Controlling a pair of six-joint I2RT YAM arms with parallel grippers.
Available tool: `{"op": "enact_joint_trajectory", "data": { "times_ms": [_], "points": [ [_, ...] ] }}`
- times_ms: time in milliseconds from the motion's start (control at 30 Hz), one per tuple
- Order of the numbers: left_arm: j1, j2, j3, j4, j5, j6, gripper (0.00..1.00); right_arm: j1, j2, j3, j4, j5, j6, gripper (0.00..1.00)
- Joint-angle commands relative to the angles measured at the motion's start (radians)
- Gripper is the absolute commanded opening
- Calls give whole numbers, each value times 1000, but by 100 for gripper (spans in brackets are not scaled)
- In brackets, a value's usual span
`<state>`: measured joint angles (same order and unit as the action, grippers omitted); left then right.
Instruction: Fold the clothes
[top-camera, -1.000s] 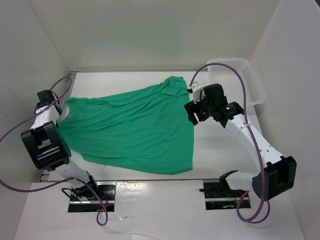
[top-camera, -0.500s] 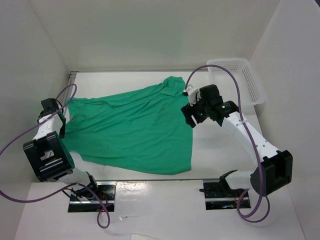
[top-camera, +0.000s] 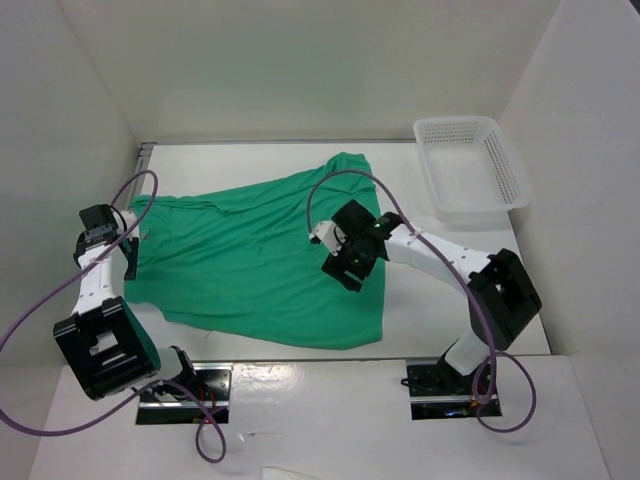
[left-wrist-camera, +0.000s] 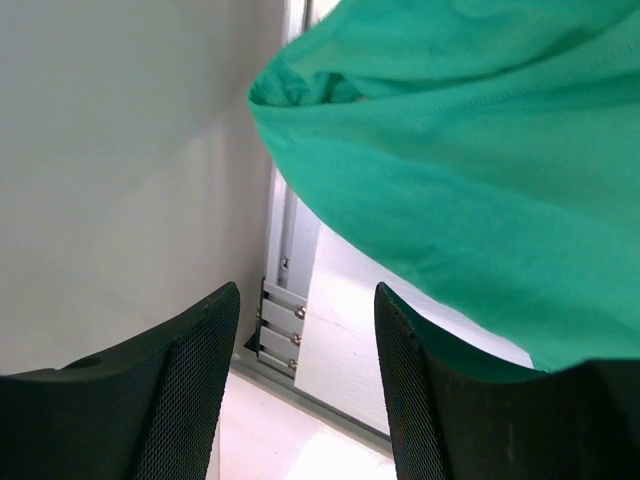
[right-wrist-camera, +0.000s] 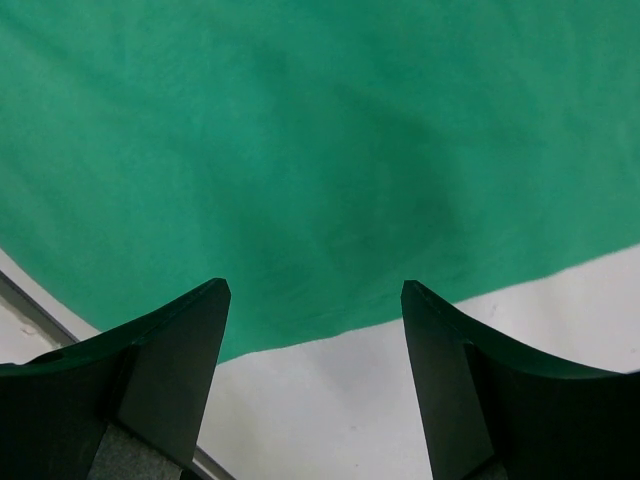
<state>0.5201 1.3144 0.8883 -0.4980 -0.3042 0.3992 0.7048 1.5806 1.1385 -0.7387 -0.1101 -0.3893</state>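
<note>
Poised open over the right half of the crosswise-spread T-shirt (top-camera: 250, 265) with the right gripper (top-camera: 343, 274), open and empty beside its left edge with the left gripper (top-camera: 130, 266)

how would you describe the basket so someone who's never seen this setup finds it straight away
Start at the white table, boxed in by white walls. Go to its far right corner, beyond the spread green T-shirt. There sits a white rectangular plastic mesh basket, the only rigid container in view and the only thing there with see-through gridded sides.
</note>
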Motion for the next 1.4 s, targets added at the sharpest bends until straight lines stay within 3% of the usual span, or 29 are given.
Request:
{"op": "enact_joint_trajectory", "data": {
  "times_ms": [0, 367, 667, 800, 833, 867, 1000, 1067, 1367],
  "points": [
    [-2, -30, -32, -10, 39, 23, 64, 42, 38, -3, -30, 29, -65, 78],
    [-2, -40, -61, -10, 59, 32, 64, 168, 153, -34, -105, 3, -143, 77],
    [-2, -40, -81, 9, 77, 32, 64, 266, 277, -85, -58, 45, -143, 72],
    [-2, -30, -91, 18, 77, 32, 64, 257, 303, -109, -8, 119, -134, 59],
    [7, -30, -100, 18, 77, 32, 64, 248, 318, -109, -8, 119, -143, 52],
    [8, -30, -100, 18, 86, 32, 64, 239, 332, -99, -8, 119, -143, 38],
    [8, -30, -100, 27, 96, 32, 64, 216, 332, -89, -5, 119, -143, 12],
    [8, -30, -100, 27, 96, 32, 64, 205, 296, -79, -28, 95, -155, 7],
    [8, -21, -91, 27, 123, 32, 64, 64, 214, -34, -123, 145, -217, 7]
  ]
}}
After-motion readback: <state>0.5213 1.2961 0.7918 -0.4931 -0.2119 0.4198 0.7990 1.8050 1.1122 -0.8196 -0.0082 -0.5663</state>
